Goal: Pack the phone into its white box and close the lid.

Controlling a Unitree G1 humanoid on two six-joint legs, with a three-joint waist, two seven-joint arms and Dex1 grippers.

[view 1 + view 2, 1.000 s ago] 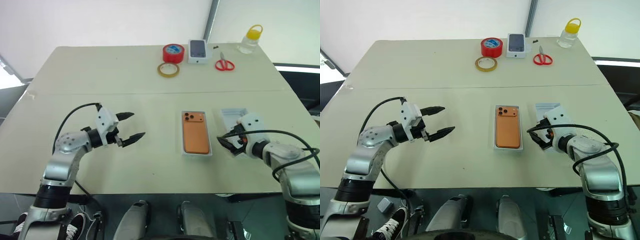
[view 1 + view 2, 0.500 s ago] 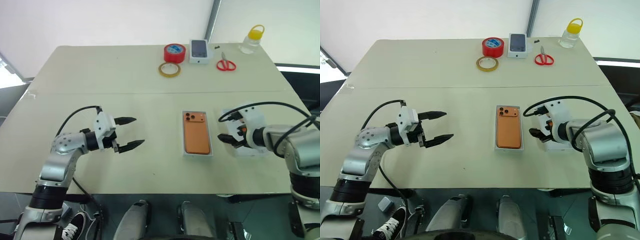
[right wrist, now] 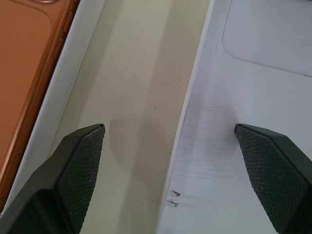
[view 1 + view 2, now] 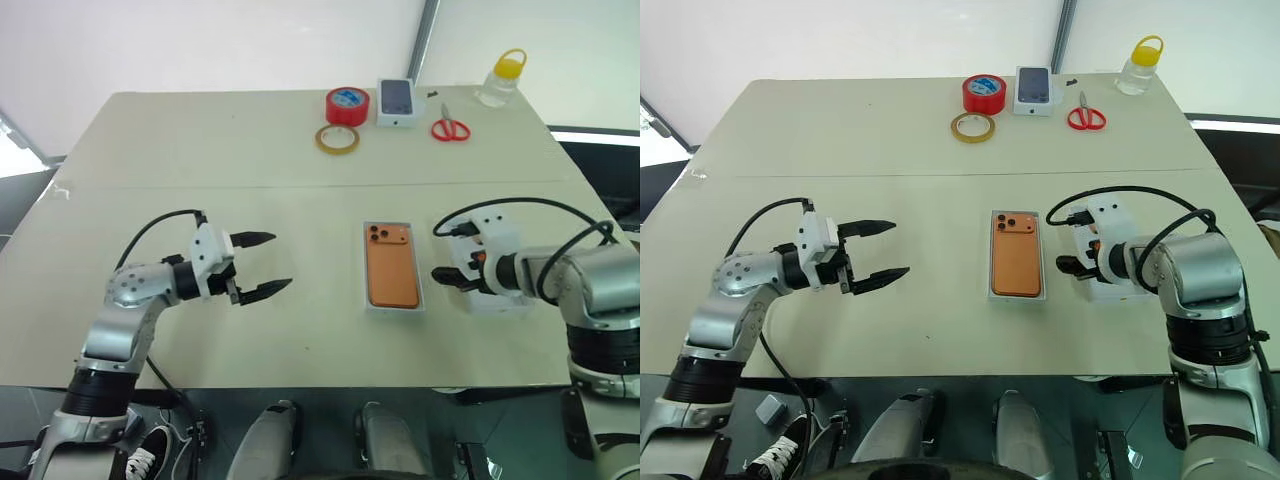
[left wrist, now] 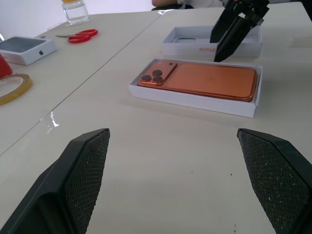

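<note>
We see the right gripper (image 4: 452,281), wide open and empty, straddling the lid (image 4: 497,298)'s long inner wall beside the boxed phone (image 4: 389,266), near the table (image 4: 200,140)'s front-right edge.

At the centre of the frame the orange phone (image 4: 1017,254) lies face down in the white box (image 4: 1017,294) on the beige table (image 4: 890,140), and just right of it the right gripper (image 4: 1071,248) hangs spread over the lid (image 4: 1110,291). At left the left gripper (image 4: 878,250) is held wide apart above bare tabletop. Along the upper edge sit a red tape roll (image 4: 983,93), a tan tape ring (image 4: 971,127), a small phone-printed box (image 4: 1034,89), red scissors (image 4: 1085,116) and a yellow-capped bottle (image 4: 1140,66).
</note>
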